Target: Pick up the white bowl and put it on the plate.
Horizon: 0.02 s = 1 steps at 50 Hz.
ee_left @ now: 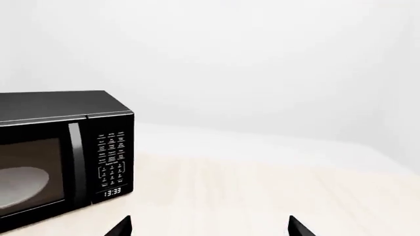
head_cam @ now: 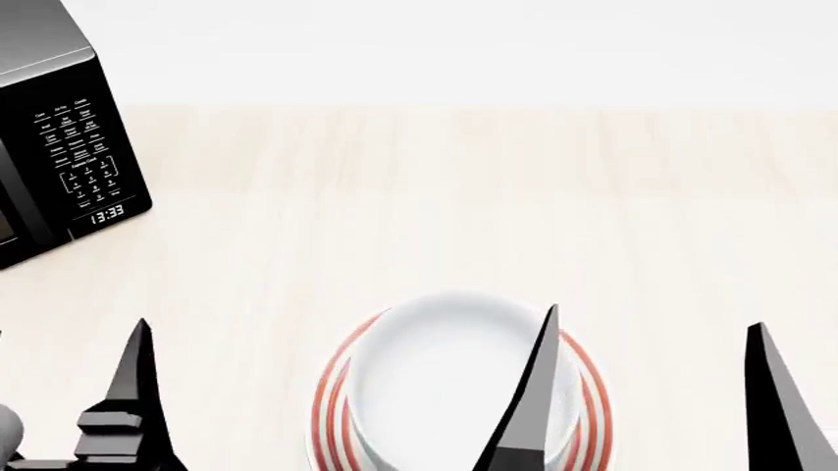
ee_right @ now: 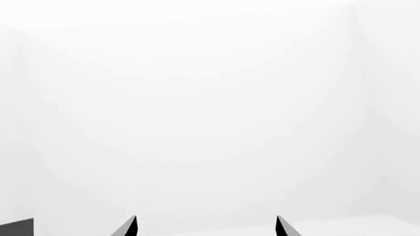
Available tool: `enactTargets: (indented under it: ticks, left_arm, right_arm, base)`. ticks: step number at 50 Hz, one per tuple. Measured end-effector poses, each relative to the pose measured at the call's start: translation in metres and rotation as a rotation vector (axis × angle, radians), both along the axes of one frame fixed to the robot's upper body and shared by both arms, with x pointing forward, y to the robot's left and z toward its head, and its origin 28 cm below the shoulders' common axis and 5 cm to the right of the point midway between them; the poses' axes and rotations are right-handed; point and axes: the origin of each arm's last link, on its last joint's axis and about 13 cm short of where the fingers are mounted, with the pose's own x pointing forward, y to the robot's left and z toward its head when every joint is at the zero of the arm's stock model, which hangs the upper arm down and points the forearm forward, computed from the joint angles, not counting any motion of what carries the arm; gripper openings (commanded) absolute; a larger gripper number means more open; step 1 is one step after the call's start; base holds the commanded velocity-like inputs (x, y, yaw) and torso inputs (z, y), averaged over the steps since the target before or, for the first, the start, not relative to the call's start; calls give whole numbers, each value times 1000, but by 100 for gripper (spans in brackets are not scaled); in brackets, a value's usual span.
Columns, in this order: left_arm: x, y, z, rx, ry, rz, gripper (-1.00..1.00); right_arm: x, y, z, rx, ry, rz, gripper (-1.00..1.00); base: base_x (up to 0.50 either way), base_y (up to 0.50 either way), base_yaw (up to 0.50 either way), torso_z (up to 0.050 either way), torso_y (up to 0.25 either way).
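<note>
Your right gripper (head_cam: 654, 392), black fingers spread and empty, is in front of the right side of the plain glossy white bowl (head_cam: 445, 383), which sits on the red-ringed flat plate (head_cam: 592, 392). Your left gripper (ee_left: 208, 227) is likewise spread apart.

The bowl (head_cam: 445, 378) sits on the plate (head_cam: 592, 397), whose red rings show on both sides. The right gripper (head_cam: 654, 392) is spread wide, one finger (head_cam: 531, 412) crossing the bowl. A microwave (head_cam: 59, 147) stands far left on the table (head_cam: 458, 196).
</note>
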Motion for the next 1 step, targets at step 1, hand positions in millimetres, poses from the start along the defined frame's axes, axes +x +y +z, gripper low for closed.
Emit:
enactTargets:
  ticks: [1]
  left_arm:
    - [-1, 1, 0, -3, -3, 0, 100]
  right_arm:
    - [0, 0, 0, 0, 1, 0, 100]
  base:
    - [0, 0, 0, 0, 0]
